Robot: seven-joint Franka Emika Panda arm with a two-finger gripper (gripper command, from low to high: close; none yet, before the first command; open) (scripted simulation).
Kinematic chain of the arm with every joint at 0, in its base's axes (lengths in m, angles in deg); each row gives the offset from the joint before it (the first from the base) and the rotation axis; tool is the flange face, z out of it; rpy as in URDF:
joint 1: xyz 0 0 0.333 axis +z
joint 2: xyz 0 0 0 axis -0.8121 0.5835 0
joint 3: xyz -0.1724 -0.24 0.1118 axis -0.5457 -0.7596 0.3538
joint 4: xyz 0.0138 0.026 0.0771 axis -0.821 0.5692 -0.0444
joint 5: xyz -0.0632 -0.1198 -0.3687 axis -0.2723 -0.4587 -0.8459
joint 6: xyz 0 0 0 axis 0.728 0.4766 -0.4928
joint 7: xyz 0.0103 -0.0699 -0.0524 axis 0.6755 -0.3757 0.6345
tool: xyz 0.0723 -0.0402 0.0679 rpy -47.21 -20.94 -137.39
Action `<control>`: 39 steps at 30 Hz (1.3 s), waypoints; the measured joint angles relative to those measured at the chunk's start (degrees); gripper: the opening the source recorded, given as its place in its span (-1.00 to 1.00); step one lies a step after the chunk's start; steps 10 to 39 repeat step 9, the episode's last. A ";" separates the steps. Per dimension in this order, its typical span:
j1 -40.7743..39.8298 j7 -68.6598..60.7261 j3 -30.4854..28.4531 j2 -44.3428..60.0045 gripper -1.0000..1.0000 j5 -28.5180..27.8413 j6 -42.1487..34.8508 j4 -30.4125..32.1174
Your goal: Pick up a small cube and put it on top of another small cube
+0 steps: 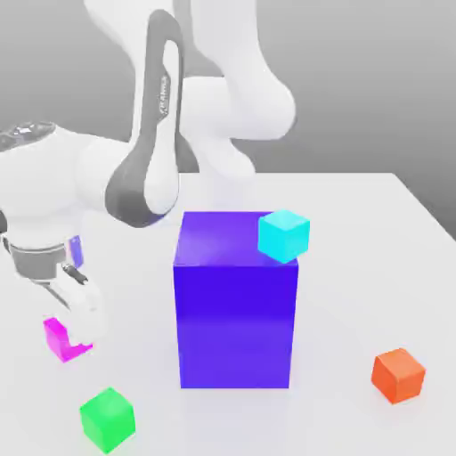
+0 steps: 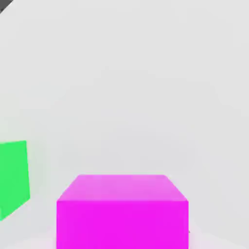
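The small magenta-pink cube is at table level at the exterior view's left, partly covered by my gripper, which hangs right over it. In the hand view the same cube fills the near edge of the picture, very close to the camera. A cyan cube shows at the top near corner of the big blue-purple block, on the exterior view's right side of it. A green cube lies in front of my hand and also shows beside the magenta one in the hand view.
An orange cube lies at the exterior view's front right. The tall blue-purple block stands just to the exterior view's right of my hand. A small purple shape peeks out behind the wrist. The white table stretches beyond.
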 joint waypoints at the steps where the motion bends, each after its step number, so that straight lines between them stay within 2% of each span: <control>1: 1.28 1.68 0.75 0.52 -1.00 -0.25 -0.98 -1.53; 5: 1.93 1.98 2.38 7.39 -1.00 1.26 4.08 -3.33; 6: 1.68 1.79 2.78 8.96 1.00 1.60 5.50 -3.47; 39: 1.68 1.79 2.78 8.96 1.00 1.60 5.50 -3.47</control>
